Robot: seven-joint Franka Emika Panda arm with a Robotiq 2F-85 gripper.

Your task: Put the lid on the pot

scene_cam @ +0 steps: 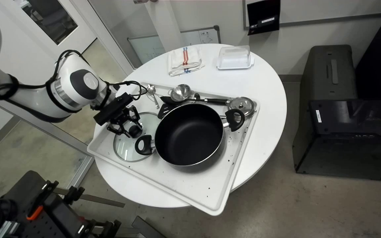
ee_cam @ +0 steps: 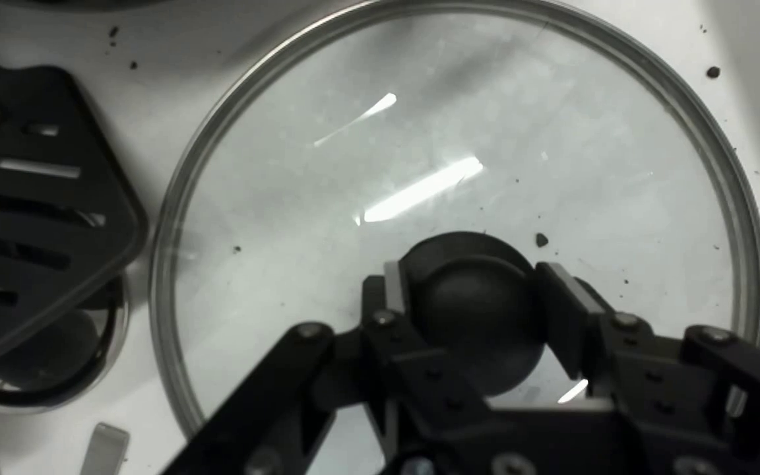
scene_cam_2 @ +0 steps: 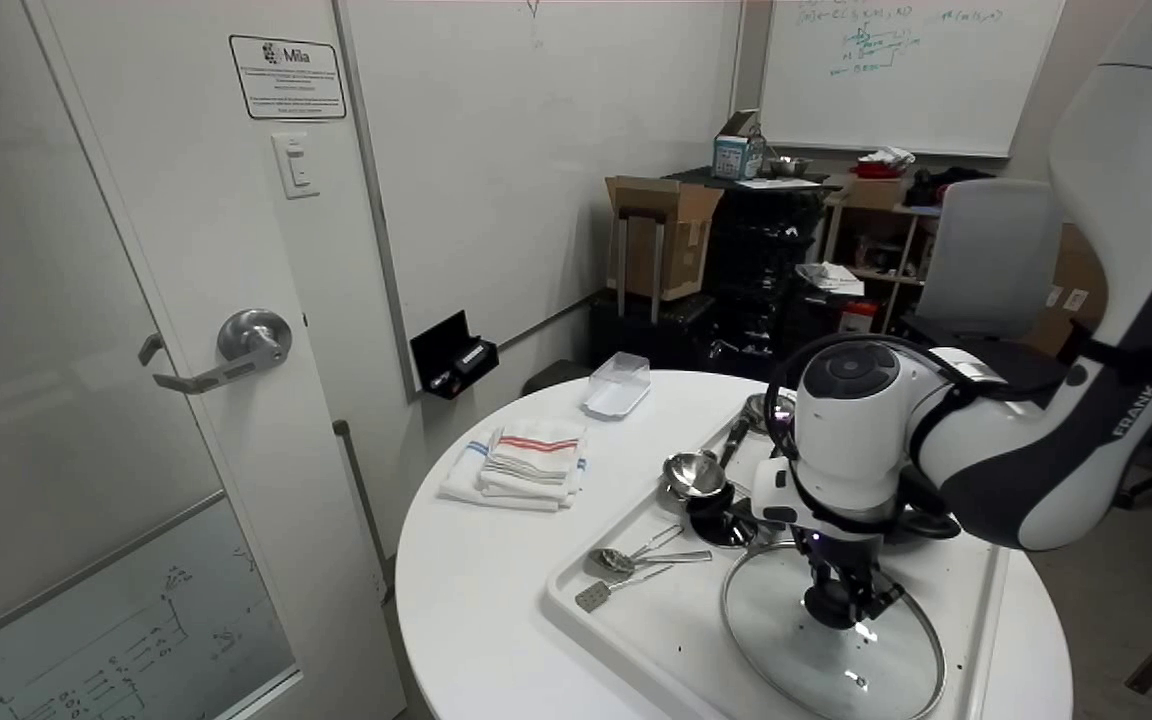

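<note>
A white tray (scene_cam: 203, 185), with dark specks (ee_cam: 713, 72) scattered over it, lies on a round white table (scene_cam: 271, 99); on the tray there are a shiny bowl-shaped metal utensil (scene_cam: 180, 92), a black slotted turner (ee_cam: 50, 187) and several small metal utensils (scene_cam_2: 613, 560); outside the tray, on the table, there are folded cloths (scene_cam: 184, 61) with red and blue stripes, and near them a clear container (scene_cam: 234, 58); in an exterior view, a cardboard box (scene_cam_2: 681, 250) stands farther back, and a whiteboard (scene_cam_2: 906, 85) bears green writing.
</note>
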